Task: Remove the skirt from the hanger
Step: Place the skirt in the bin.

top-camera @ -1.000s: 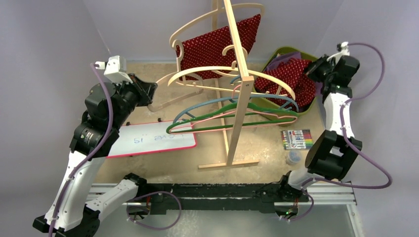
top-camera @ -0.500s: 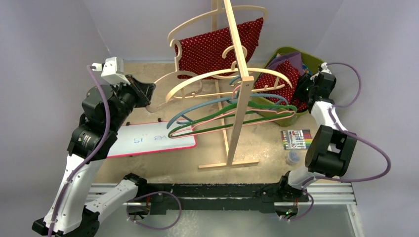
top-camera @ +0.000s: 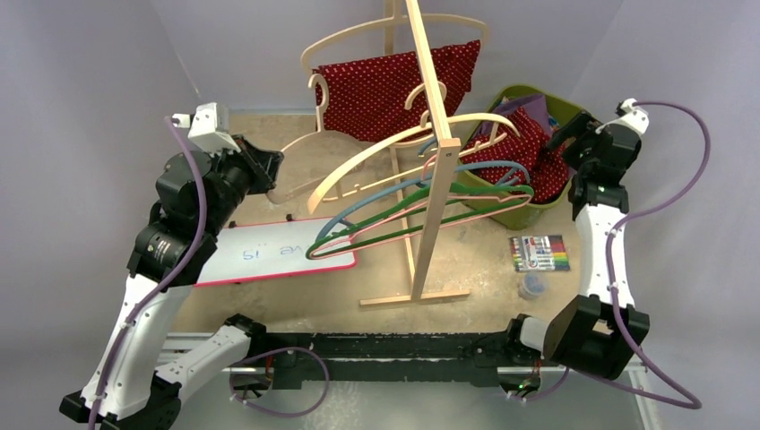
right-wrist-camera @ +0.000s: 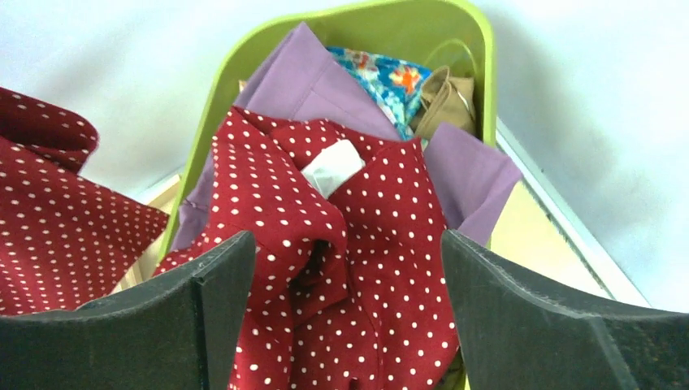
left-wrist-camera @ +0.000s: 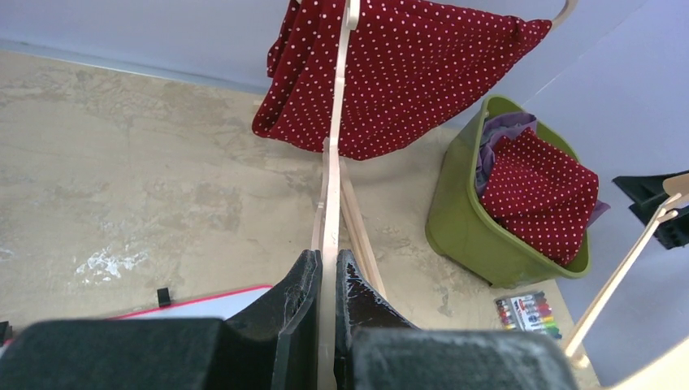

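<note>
Left gripper point(left-wrist-camera: 327, 272) clamped the wooden hanger point(left-wrist-camera: 335, 162), with the red dotted skirt point(left-wrist-camera: 406, 73) on another hanger behind it. Right gripper point(right-wrist-camera: 348, 244) gaped over a second dotted skirt point(right-wrist-camera: 382, 219) in the green bin point(right-wrist-camera: 406, 28); purple cloth point(right-wrist-camera: 292, 73) showed beneath.

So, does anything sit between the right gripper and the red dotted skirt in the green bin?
Nothing visible does. The right gripper hangs open straight over the skirt, which lies on top of the other cloths in the bin.
</note>
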`<state>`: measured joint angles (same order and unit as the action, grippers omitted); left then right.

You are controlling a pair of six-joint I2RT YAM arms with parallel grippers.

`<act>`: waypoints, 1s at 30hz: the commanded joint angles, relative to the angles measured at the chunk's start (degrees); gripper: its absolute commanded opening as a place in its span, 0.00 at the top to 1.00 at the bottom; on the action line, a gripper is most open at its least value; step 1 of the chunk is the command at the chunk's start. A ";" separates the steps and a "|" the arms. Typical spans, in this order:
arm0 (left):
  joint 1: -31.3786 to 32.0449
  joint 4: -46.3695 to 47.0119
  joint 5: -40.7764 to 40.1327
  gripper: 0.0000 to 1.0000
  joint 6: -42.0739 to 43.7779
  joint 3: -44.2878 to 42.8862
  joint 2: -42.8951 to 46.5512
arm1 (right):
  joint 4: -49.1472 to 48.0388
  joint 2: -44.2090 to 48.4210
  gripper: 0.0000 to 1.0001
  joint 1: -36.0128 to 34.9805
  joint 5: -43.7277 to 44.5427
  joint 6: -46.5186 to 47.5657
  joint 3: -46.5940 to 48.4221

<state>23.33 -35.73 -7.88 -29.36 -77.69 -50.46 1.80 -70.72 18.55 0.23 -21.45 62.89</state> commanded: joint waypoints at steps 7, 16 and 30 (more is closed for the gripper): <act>0.14 3.45 -1.13 1.00 -0.19 0.64 1.64 | 3.68 -8.07 0.09 -2.10 -24.10 2.59 16.71; 0.14 1.71 -2.14 1.00 1.38 -1.01 1.85 | 4.09 -29.53 0.13 -3.49 -22.80 2.27 11.56; 0.14 -4.68 -5.71 1.00 11.05 -8.09 -1.59 | 10.88 -19.85 0.05 -5.98 -12.05 7.23 16.05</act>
<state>23.33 -42.15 -14.48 -22.81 -81.19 -50.48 7.86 -98.59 12.53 -13.13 -16.88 76.27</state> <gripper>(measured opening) 0.049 0.926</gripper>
